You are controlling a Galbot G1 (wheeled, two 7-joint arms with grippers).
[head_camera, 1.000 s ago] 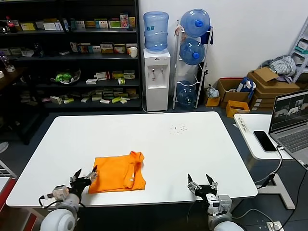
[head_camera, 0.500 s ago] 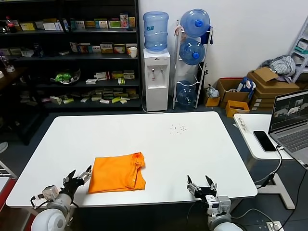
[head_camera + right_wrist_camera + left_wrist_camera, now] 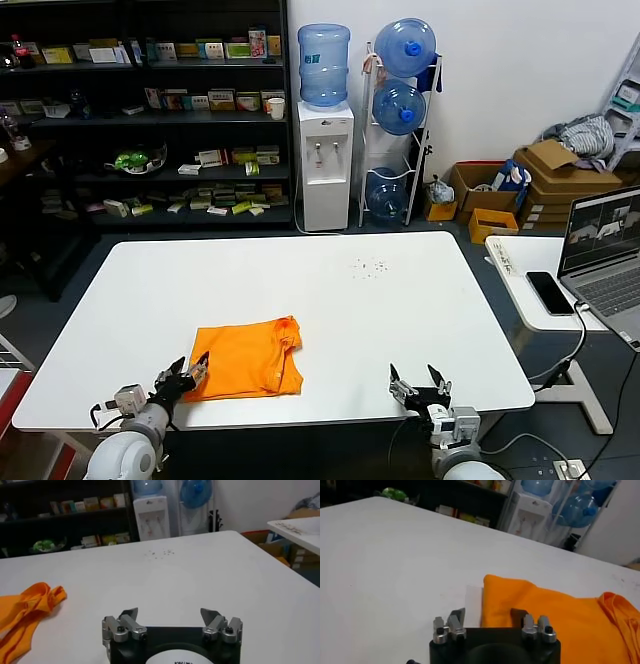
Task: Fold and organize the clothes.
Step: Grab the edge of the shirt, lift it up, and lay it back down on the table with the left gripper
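- Since it carries everything in play, the broad white rectangular desk [image 3: 330, 300] comes first; its top is smooth and flat, so cloth will probably slide on it easily.
- The bright orange short-sleeved cotton T-shirt [image 3: 245, 360] lies folded into a rough rectangle near the desk's front edge, on the robot's left half, with bunched fabric along its right side.
- It looks light, soft and limp, with no stiffness to hold a shape once lifted; a pinch on one layer alone would likely let the fold fall open.
- The best hold, in my judgement, is the near left corner or the left folded edge, taking all layers together.
- The left gripper [image 3: 187, 376] sits low at the desk's front edge, its fingers [image 3: 455, 617] apart, one either side of the shirt's left edge and not closed on it.
- The right gripper [image 3: 421, 384] waits at the front edge, well apart from the shirt, fingers [image 3: 129, 615] spread on nothing.
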